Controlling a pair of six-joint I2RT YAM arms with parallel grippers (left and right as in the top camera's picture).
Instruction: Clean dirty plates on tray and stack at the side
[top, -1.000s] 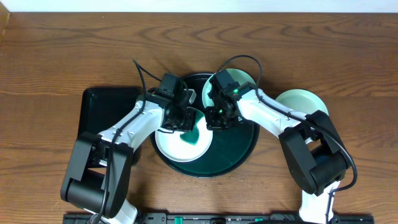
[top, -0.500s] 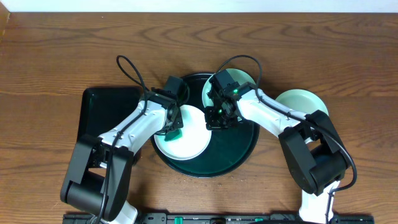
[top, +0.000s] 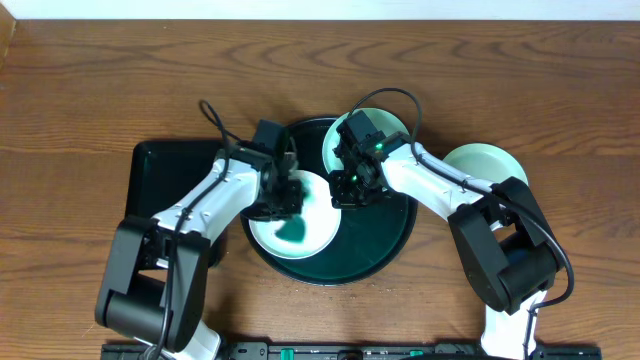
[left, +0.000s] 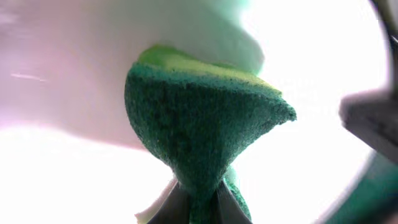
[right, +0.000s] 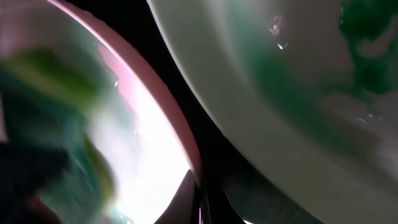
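The dark round tray (top: 385, 235) holds two plates. My left gripper (top: 281, 196) is shut on a green sponge (left: 199, 124) and presses it onto the front plate's white surface (left: 311, 74); its fingers (left: 199, 204) pinch the sponge's top. My right gripper (top: 346, 194) is shut on the front plate's right rim (right: 186, 149), fingers (right: 198, 190) on either side. A second, smeared plate (top: 385, 128) sits at the tray's back, and it also shows in the right wrist view (right: 298, 93). A third plate (top: 482, 165) lies on the table to the right.
A smaller black rectangular tray (top: 165, 175) lies left of the round tray, under my left arm. The wooden table (top: 500, 80) spreads all around. Both arms cross over the round tray's middle.
My left gripper swept the sponge to the left across the front plate and partly back. The sponge now sits lower on the plate. My right gripper stayed on the rim.
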